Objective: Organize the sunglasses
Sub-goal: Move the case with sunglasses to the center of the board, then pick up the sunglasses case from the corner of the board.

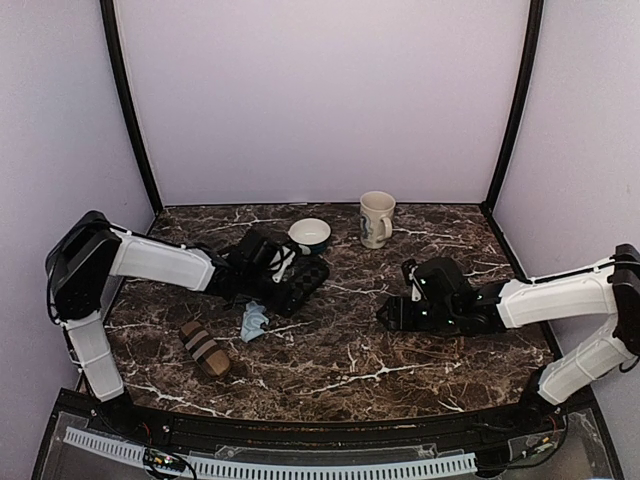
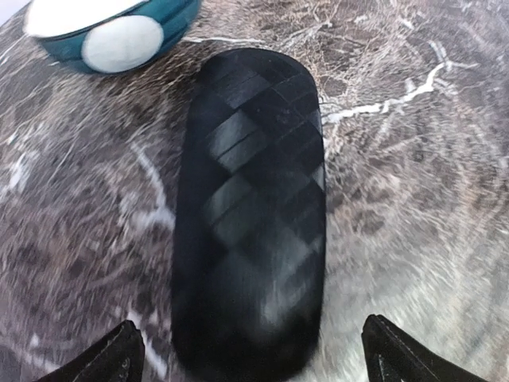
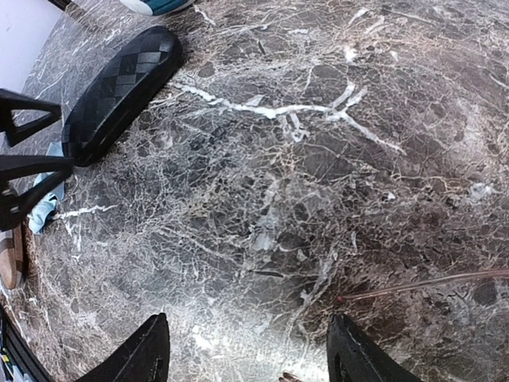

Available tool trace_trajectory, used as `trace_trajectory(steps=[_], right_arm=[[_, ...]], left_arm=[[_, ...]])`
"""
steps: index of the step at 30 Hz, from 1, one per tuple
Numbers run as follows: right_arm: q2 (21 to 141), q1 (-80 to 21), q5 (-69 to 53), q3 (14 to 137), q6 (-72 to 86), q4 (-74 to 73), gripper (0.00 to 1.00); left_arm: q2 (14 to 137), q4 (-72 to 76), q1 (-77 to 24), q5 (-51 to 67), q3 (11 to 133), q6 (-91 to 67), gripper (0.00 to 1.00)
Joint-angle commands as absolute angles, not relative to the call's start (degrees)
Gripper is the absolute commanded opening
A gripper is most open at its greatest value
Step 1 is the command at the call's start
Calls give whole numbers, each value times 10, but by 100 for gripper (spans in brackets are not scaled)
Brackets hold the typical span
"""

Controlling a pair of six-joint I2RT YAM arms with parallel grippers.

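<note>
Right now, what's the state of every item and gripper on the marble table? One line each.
Black checkered oblong case: closed, lying flat, not gripped.
Brown striped oblong case: closed, lying flat.
Light blue cloth: crumpled.
Teal bowl, white inside: upright.
Cream ceramic mug: upright.
Left gripper: open, straddling the black case.
Right gripper: open, empty.
Sunglasses: not visible.

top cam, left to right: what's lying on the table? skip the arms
brown striped case → light blue cloth → black checkered case → mug. The bowl is left out: it sits directly behind the black checkered case, so its place in the order is unclear.
</note>
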State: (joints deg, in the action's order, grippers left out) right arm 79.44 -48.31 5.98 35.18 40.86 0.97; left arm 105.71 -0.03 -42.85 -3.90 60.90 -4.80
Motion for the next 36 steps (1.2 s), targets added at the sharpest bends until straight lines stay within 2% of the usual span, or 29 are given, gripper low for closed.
trace_trajectory(steps=[1,6,12,17,28,36], right_arm=[[796,-481,74,378,392,0,68],[820,-494,59,405,374,6,68],[904,-560,13,476,350,57,68],[1009,-612,-6,565,347,52,68],[1037,-616,-44,555,359,129,68],[1048,-615,-49,552,353,139,68]], left_arm=[[935,-15,-426,-40,556,-105,99],[820,-156,-427,-69,502,-166,98],[675,-175,-408,-90,410,-227,99],[668,-268,-368,-93,423,-262,99],[533,-366,-399,-137,318,-494,99],[598,-299,-424,-104,277,-555,99]])
